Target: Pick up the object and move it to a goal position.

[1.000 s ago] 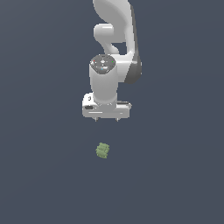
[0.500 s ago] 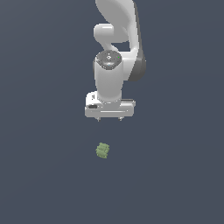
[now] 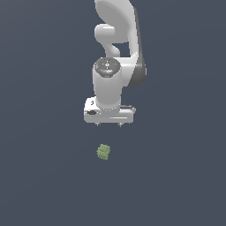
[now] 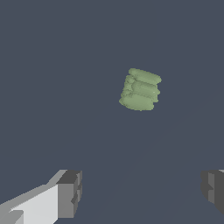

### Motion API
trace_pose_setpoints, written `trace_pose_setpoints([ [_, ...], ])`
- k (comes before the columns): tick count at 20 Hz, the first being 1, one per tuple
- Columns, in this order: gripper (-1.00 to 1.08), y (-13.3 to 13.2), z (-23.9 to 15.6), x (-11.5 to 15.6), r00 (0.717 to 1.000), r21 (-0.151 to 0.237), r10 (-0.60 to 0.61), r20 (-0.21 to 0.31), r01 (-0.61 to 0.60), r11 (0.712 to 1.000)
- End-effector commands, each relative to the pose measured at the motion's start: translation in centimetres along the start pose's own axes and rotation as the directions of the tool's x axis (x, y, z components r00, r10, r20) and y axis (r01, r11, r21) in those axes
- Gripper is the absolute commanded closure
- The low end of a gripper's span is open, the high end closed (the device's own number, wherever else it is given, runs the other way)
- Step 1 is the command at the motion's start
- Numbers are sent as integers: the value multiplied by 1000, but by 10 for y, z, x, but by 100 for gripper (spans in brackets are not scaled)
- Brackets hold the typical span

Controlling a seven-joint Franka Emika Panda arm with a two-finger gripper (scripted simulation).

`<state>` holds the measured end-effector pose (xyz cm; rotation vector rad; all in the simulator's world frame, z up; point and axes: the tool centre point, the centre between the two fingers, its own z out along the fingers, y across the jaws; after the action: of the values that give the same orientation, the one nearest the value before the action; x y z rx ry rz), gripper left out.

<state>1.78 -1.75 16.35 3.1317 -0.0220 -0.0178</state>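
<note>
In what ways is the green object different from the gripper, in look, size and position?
The object is olive-green and ridged; the gripper is smooth and white with grey fingertips. The object is much smaller than the gripper. The object lies on the dark floor; the gripper hangs above it, open, touching nothing. Both are seen in each view.

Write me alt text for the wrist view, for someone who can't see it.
A small olive-green ridged lump lies alone on a flat dark grey surface, ahead of the robot's open claw. Two grey fingertips frame the near edge of the picture, wide apart, with nothing between them and not touching the lump.
</note>
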Motion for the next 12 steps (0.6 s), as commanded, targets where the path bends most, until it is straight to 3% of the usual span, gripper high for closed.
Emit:
trace_pose_setpoints([
  [1, -92, 3, 6, 9, 1000, 1, 27, -1, -27, 1000],
  [12, -92, 21, 45, 59, 981, 9, 193, -6, -193, 981],
])
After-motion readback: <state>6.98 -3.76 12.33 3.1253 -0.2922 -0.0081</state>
